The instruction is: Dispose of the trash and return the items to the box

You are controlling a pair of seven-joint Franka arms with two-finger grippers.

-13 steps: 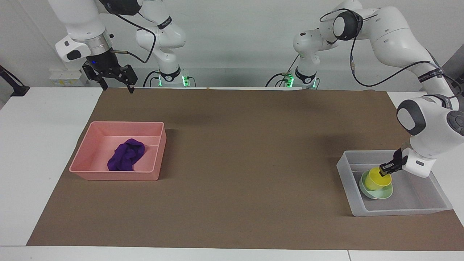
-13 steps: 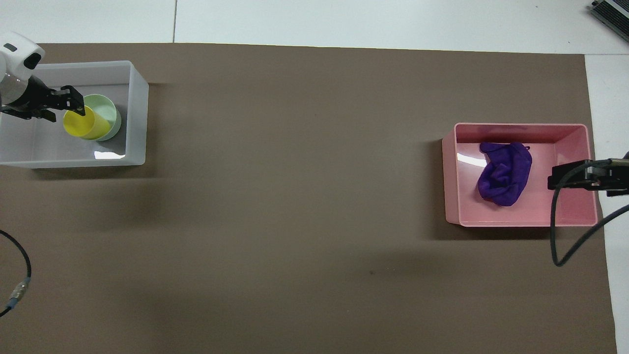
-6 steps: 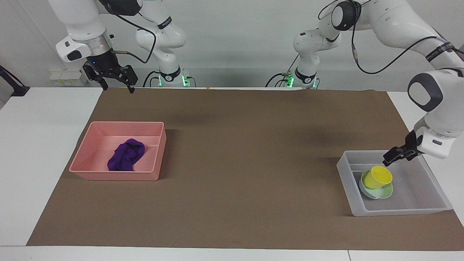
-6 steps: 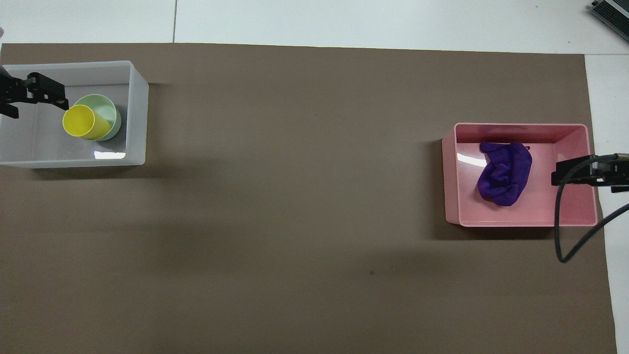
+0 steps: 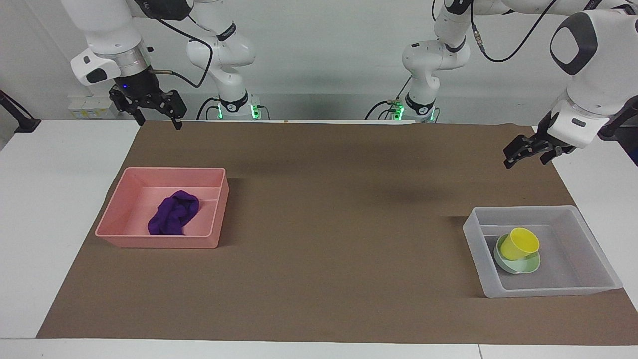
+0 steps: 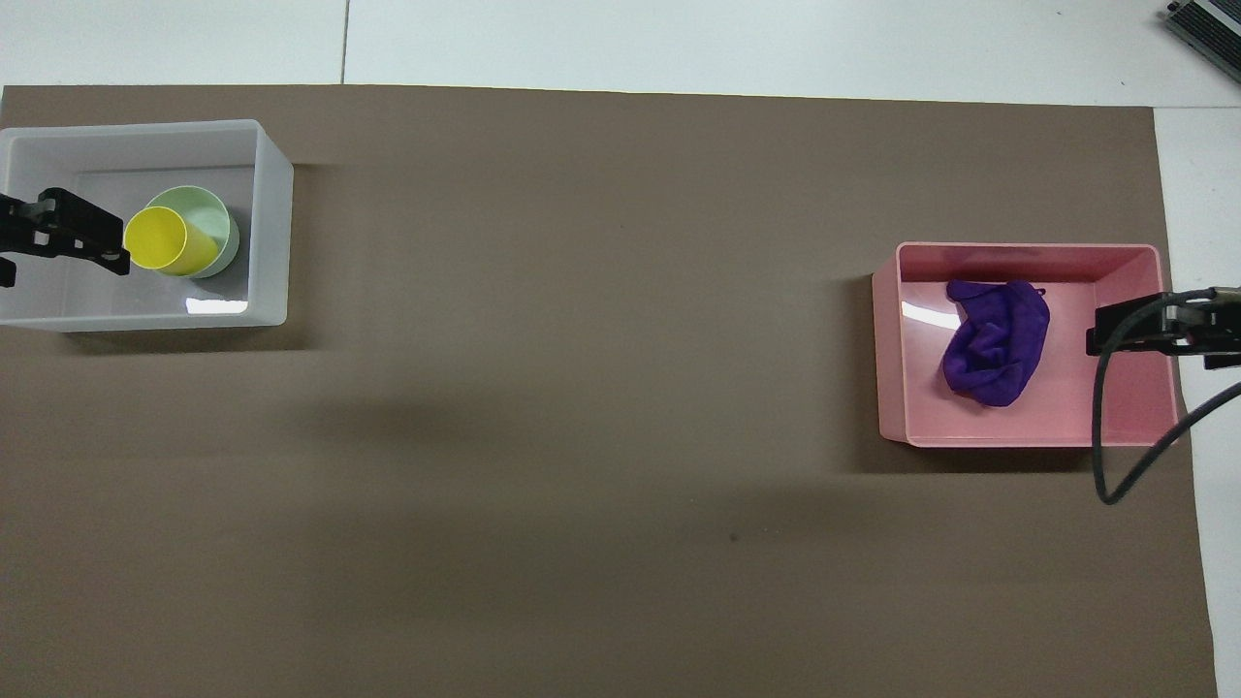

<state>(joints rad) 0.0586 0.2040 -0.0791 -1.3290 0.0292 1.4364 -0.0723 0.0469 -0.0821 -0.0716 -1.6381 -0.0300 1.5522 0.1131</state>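
Resting in the bowl [image 5: 518, 264], the cup [image 5: 519, 244] sits boxed; both pincers gape empty.

My facing camera looks from high across the desk [image 5: 319, 224] toward both arm bases; my overhead looks steeply down. Both share the brown mat [image 6: 582, 388], turned half around.
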